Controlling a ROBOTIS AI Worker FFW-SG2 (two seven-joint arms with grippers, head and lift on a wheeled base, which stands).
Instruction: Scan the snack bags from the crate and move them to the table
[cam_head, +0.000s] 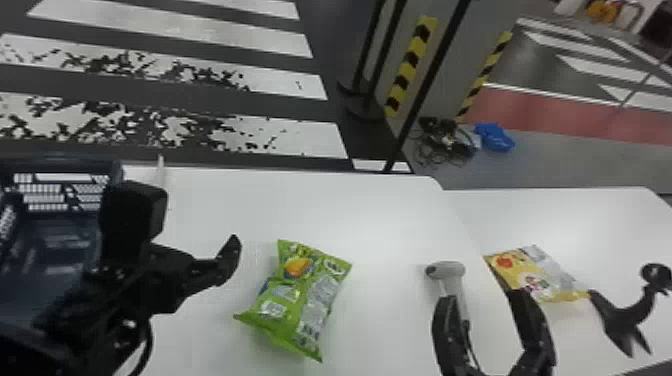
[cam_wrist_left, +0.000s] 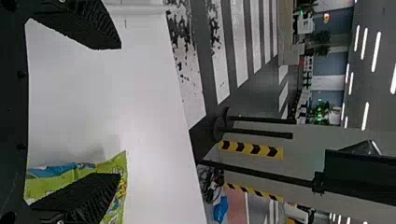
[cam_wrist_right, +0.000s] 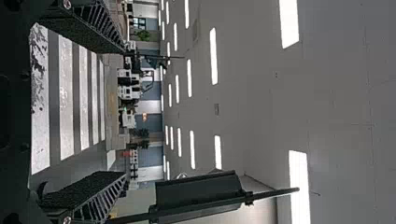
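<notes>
White table (cam_head: 380, 220); dark blue crate (cam_head: 60, 162) at its left. Left gripper (cam_head: 200, 272) near crate, fingers spread; right gripper (cam_head: 484, 297) on the right, also open. Green snack bag (cam_head: 300, 300) on table, between grippers. Yellow snack bag (cam_head: 542, 280) farther right. Pale scanner (cam_head: 450, 270) near right gripper.

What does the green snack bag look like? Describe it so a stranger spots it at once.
On the white table, look between the blue crate at the left and the grey handheld scanner. The green snack bag lies there, plump. Its bright green film and orange patch set it apart from the yellow snack bag right of the scanner.
</notes>
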